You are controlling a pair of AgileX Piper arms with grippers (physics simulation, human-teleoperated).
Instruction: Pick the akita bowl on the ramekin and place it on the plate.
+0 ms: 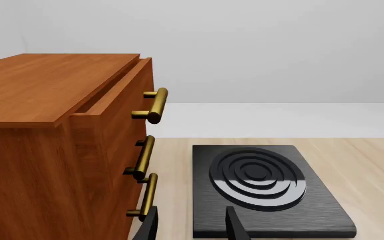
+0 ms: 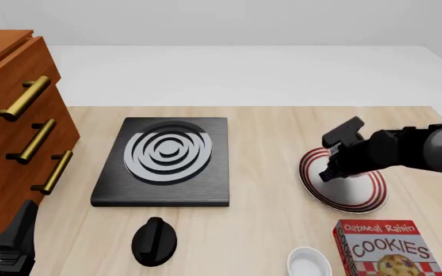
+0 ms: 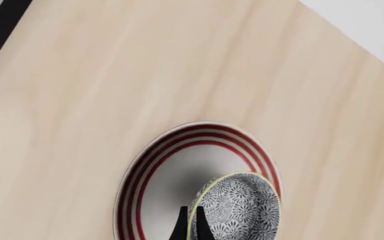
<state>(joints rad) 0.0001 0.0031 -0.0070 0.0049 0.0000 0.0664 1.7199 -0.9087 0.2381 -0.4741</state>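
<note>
In the right wrist view the akita bowl (image 3: pixel 237 207), speckled grey-white inside, hangs tilted over the near part of the plate (image 3: pixel 172 170), a white plate with red rings. My right gripper (image 3: pixel 192 221) is shut on the bowl's rim, one finger inside and one outside. I cannot tell whether the bowl touches the plate. From the front the right arm covers the bowl above the plate (image 2: pixel 359 192). The white ramekin (image 2: pixel 309 263) sits bare at the front edge. My left gripper (image 1: pixel 192 227) stands open at the front left, holding nothing.
A black stove slab (image 2: pixel 163 164) with white rings lies at mid-table, with a black knob (image 2: pixel 153 240) in front of it. A wooden cabinet (image 2: pixel 10 132) with brass handles fills the left side. A cookies box (image 2: pixel 390 248) lies beside the ramekin.
</note>
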